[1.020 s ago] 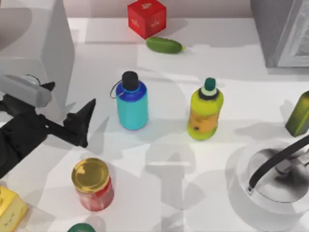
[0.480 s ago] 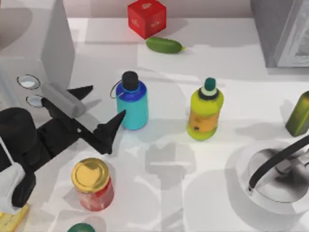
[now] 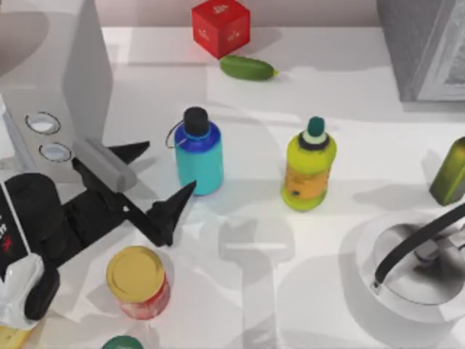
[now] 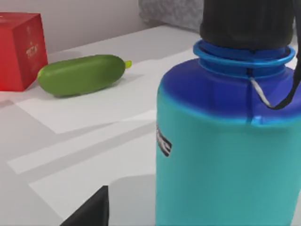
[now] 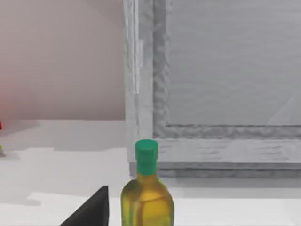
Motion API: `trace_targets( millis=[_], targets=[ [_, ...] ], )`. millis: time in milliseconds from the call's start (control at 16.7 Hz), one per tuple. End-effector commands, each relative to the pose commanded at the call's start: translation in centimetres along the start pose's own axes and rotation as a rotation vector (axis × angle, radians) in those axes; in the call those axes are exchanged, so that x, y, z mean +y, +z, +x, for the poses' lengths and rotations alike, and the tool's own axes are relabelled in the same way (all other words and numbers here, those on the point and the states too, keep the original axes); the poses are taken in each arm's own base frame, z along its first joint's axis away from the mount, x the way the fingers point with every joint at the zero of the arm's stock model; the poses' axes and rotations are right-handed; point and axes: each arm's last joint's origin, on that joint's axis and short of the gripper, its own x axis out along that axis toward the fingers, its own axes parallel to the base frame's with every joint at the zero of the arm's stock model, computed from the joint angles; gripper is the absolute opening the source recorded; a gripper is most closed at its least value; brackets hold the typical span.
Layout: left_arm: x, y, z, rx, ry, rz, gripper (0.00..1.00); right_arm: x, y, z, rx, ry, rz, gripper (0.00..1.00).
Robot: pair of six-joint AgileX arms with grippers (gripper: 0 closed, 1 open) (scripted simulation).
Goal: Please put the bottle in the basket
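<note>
White tabletop runs under everything, and the bottle [image 3: 199, 155] stands upright near its middle, cyan with a darker blue shoulder, black cap and a thin black loop strap at the neck. In the left wrist view the bottle [image 4: 230, 136] looms close, with one dark fingertip [image 4: 91, 212] of the gripper low beside it. Just left of the bottle, the left gripper [image 3: 161, 176] reaches in from the table's left edge with its two black fingers spread wide and nothing between them; one tip lies level with the bottle's shoulder, the other sits at the bottle's base, very close, though contact cannot be judged. Behind the bottle lie a green cucumber [image 3: 248, 67] and a red cube [image 3: 220, 27]. Right of the bottle stands a yellow-green bottle [image 3: 309, 166] with an orange label and green cap. Below and left of the bottle is a red jar [image 3: 138, 282] with a gold lid. Well to the right of the bottle, at the table's lower right, sits the basket [image 3: 410, 280], white with a grey inside and black arched handle. A dark olive-green bottle [image 3: 451, 171] stands at the right edge; the right wrist view shows an olive bottle [image 5: 147, 190] too
</note>
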Motion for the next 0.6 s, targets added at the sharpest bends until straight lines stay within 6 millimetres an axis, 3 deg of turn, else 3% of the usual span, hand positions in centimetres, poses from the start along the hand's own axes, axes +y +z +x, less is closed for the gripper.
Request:
trace_targets(
  millis=[240, 600],
  targets=[
    [0.2, 0.4, 0.4, 0.002, 0.004, 0.0, 1.0, 0.0, 0.0, 0.0, 0.0, 0.0, 0.0, 1.0],
    [0.9, 1.1, 4.3, -0.002, -0.001, 0.001, 1.0, 0.0, 0.0, 0.0, 0.0, 0.0, 0.0, 1.0]
  ],
)
